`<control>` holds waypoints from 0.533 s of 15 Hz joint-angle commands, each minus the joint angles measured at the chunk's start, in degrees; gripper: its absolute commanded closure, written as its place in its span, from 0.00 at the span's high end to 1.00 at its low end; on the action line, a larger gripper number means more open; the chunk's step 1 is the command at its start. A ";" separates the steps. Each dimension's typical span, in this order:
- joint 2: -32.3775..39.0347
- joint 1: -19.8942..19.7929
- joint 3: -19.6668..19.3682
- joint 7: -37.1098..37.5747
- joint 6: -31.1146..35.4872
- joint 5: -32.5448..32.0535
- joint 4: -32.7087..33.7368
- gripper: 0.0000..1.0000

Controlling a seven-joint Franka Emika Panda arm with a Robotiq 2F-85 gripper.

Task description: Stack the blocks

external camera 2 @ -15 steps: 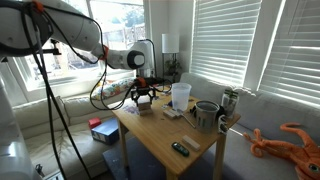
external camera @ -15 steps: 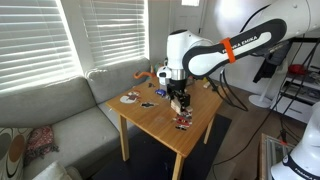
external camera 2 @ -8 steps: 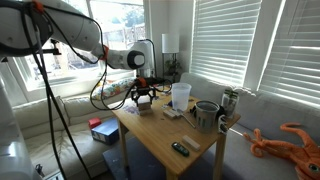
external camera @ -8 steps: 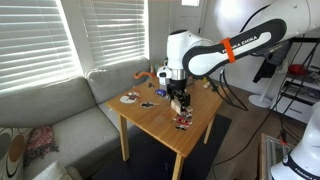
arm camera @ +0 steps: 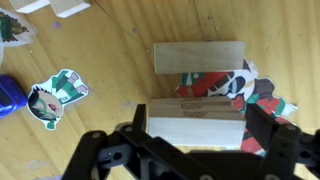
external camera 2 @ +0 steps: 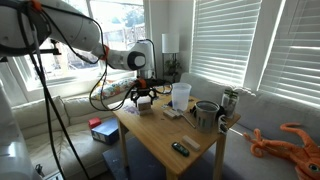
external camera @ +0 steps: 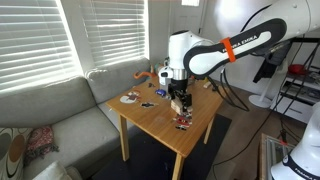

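Wrist view: gripper (arm camera: 197,128) points straight down at the table, fingers straddling the near block (arm camera: 195,112); clamped or not, can't tell. Far block (arm camera: 198,57) lies just beyond.

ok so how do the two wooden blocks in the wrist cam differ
The nearer pale rectangular wooden block sits between the fingers of the end effector; the farther pale rectangular wooden block lies free, clear of them. The nearer one fills more of the picture; the farther looks smaller. Both are plain tan, lie parallel, the nearer on a stack of blocks, the farther on the table, and border the red-white-dark trinket.
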 commanded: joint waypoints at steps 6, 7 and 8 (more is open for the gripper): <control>-8.29 -0.85 -1.81 -0.38 4.54 2.96 -8.01 1.00; -5.48 -0.42 -1.63 0.03 2.27 1.85 -4.47 1.00; -5.80 -0.41 -1.75 0.03 2.41 1.83 -4.86 1.00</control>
